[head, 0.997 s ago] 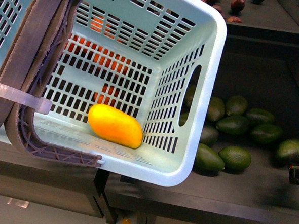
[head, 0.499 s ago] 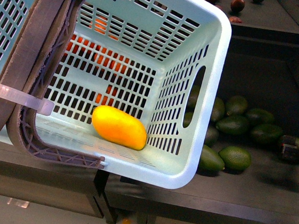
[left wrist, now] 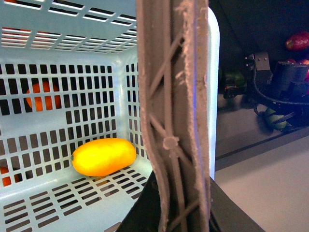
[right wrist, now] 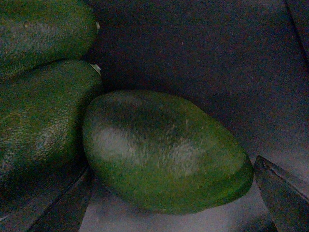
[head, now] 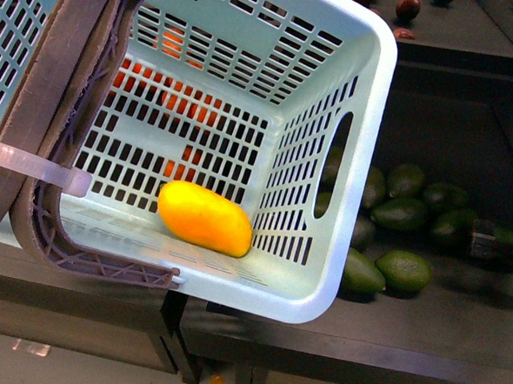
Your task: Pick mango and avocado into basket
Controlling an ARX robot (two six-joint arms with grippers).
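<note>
The light teal basket point(head: 363, 164) hangs tilted at the left, and the yellow-orange mango point(head: 204, 217) lies on its slotted floor. My left gripper point(left wrist: 178, 193) is shut on the basket's brown handle point(left wrist: 174, 121), with the mango point(left wrist: 104, 156) beyond it. Several dark green avocados point(head: 404, 271) lie in the dark bin to the right of the basket. My right gripper point(head: 498, 237) is low over them, open. In the right wrist view one avocado point(right wrist: 164, 150) fills the space between the open gripper's point(right wrist: 173, 169) fingers point(right wrist: 280, 193), and two more press against its side.
Oranges point(head: 174, 43) show through the basket's slots behind it. Dark red fruits point(head: 408, 5) lie on the upper shelf. A white zip tie point(head: 31, 168) binds the handles. The bin's front ledge point(head: 361, 338) runs below the avocados. The right arm point(left wrist: 280, 82) shows beyond the basket rim.
My right gripper has moved left and farther into the bin, over the avocados. The basket shifted slightly to the right a second ago and has since held still.
</note>
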